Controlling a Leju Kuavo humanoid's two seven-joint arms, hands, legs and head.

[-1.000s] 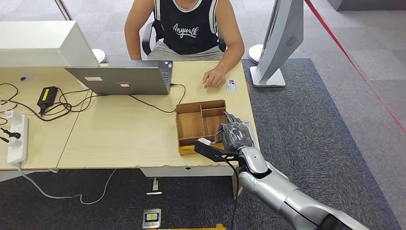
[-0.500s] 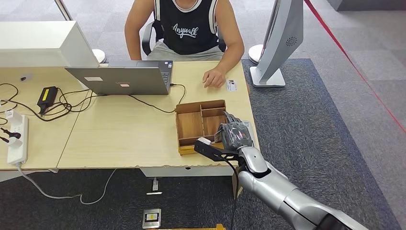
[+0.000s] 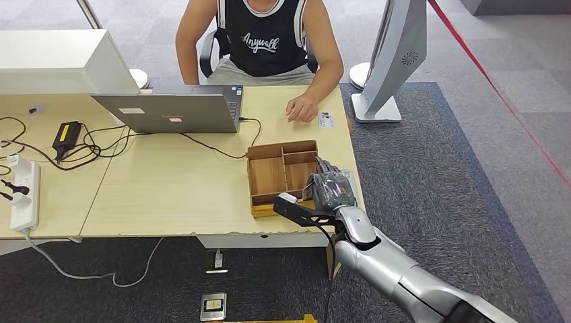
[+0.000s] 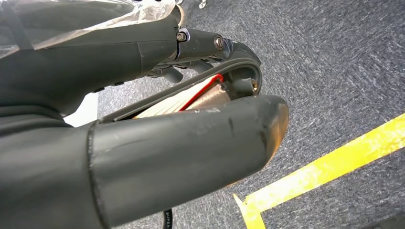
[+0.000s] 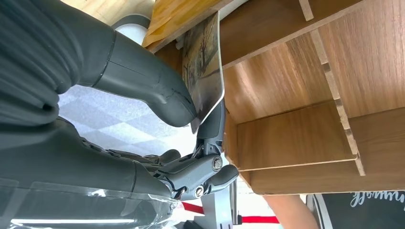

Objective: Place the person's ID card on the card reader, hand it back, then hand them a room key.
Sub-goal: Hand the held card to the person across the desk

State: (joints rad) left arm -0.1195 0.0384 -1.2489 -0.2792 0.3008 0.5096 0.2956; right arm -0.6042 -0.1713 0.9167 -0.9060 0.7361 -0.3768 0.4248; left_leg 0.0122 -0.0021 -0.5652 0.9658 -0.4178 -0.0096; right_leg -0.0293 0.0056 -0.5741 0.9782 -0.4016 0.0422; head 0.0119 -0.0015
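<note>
Even, bright indoor light fell from above; the desk (image 3: 168,182) showed only faint, soft shadows. The head view was sharp, without glare. In both wrist views the near robot hand (image 4: 143,157) loomed large, its plastic wrap catching pale highlights.

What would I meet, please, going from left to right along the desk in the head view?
White power strip → black charger brick → grey laptop → wooden divided tray → robot's right hand, pinching a card.
</note>
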